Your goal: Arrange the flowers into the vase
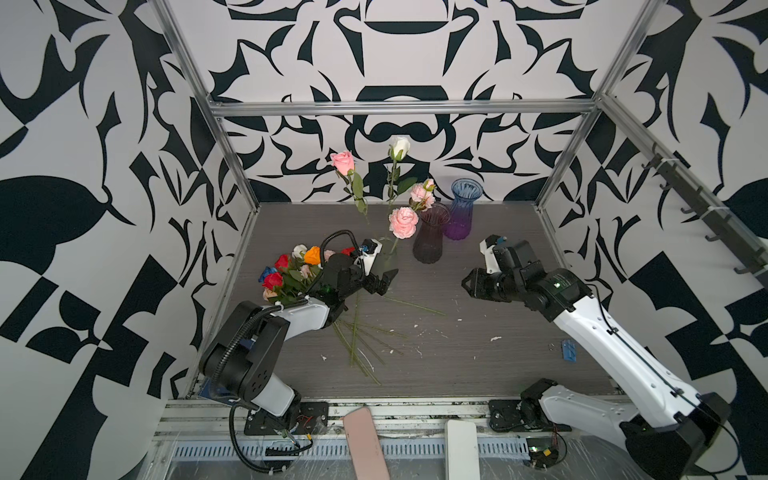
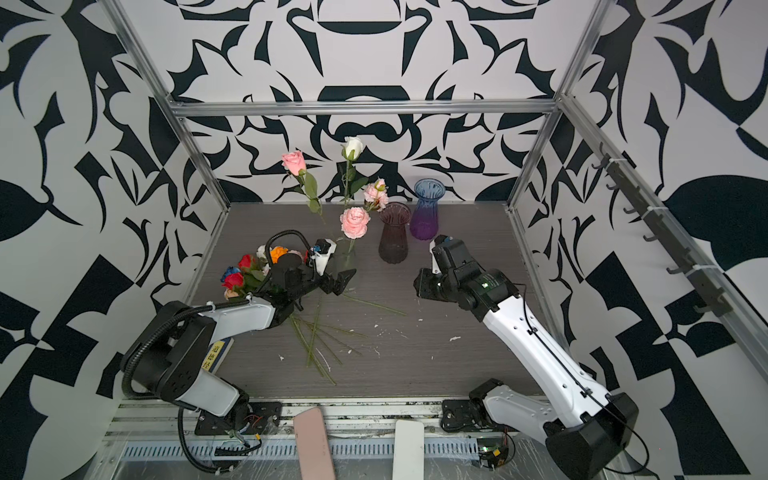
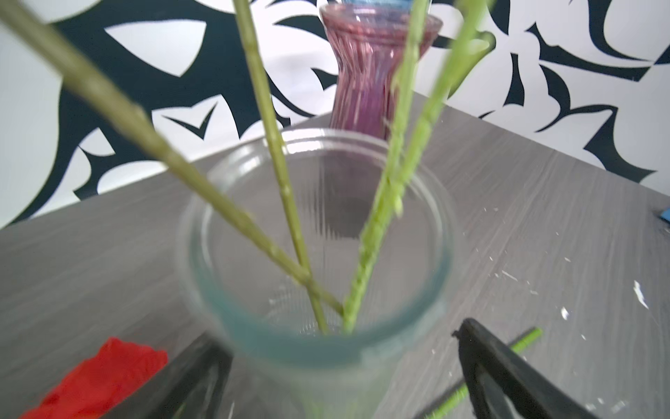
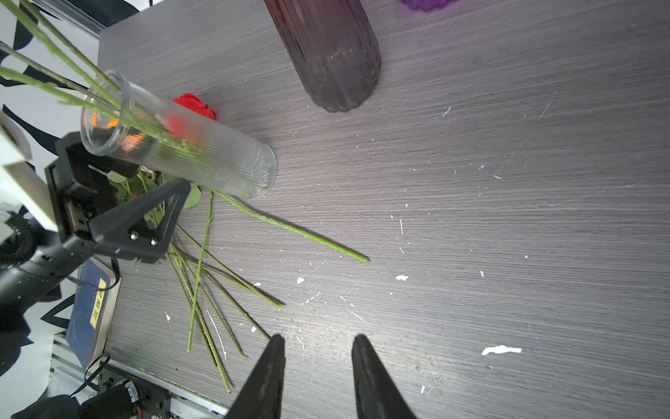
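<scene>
Beside loose flowers (image 1: 291, 270), straddled vase (image 4: 203, 159) with left gripper (image 1: 384, 279), jaws wide.
Hovered right gripper (image 4: 318, 339) above table (image 4: 507, 217), jaws parted, empty.

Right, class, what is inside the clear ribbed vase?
Four green flower stems stand in the clear ribbed vase, leaning apart at its rim; nothing else shows inside. Their lower ends are blurred by the ribbed glass.

Grey wood-grain table (image 1: 478, 374). Maroon vase (image 1: 430, 241) stands upright twd the back. Blue-purple vase (image 1: 461, 216) just behind it, to the right. Clear vase (image 4: 188, 156) w/ stems in it stands near its left. Loose flowers (image 1: 291, 274) lie further left & fwd, stems fanned out. White flecks (image 1: 495, 338) & a blue scrap (image 1: 568, 350) lie well in front of it, rightwards.
</scene>
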You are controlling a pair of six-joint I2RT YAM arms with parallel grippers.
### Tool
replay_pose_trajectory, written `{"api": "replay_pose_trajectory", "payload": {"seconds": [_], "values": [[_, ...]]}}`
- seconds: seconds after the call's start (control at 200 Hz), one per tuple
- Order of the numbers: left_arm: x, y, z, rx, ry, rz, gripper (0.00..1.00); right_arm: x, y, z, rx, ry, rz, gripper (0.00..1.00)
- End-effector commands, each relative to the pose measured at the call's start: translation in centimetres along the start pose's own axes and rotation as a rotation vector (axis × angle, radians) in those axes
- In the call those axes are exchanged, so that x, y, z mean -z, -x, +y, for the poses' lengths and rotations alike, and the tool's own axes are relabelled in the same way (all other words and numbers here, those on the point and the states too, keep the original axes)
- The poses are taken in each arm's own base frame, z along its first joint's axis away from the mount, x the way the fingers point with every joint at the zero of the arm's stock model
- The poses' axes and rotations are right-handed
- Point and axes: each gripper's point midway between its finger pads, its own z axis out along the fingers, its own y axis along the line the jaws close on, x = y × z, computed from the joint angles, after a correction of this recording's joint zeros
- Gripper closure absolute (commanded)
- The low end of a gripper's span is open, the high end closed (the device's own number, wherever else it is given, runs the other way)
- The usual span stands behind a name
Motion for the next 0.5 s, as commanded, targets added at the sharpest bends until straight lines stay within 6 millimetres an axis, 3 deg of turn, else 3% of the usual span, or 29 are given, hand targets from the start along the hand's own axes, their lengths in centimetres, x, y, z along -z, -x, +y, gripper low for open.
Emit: {"api": "replay_pose_trajectory", "payload": {"seconds": [0.0, 0.17, 0.365, 0.495], "values": [[-0.9, 1.8, 0.4, -0.006, -0.010, -0.054, 0.01, 0.9, 1.4, 0.4, 0.026, -0.001, -0.044, 0.65], [-2.1, 1.9, 0.6, -0.003, -0.037, -0.053, 0.03, 0.7, 1.7, 0.3, 0.030, -0.011, -0.043, 0.65], [-3.1, 1.8, 0.7, 0.004, -0.082, -0.067, 0.27, 0.8, 2.2, 0.2, 0.036, -0.022, -0.056, 0.65], [-3.6, 1.6, 1.1, 0.006, -0.085, -0.073, 0.30, 0.6, 2.3, 0.0, 0.037, -0.029, -0.053, 0.65]]}}
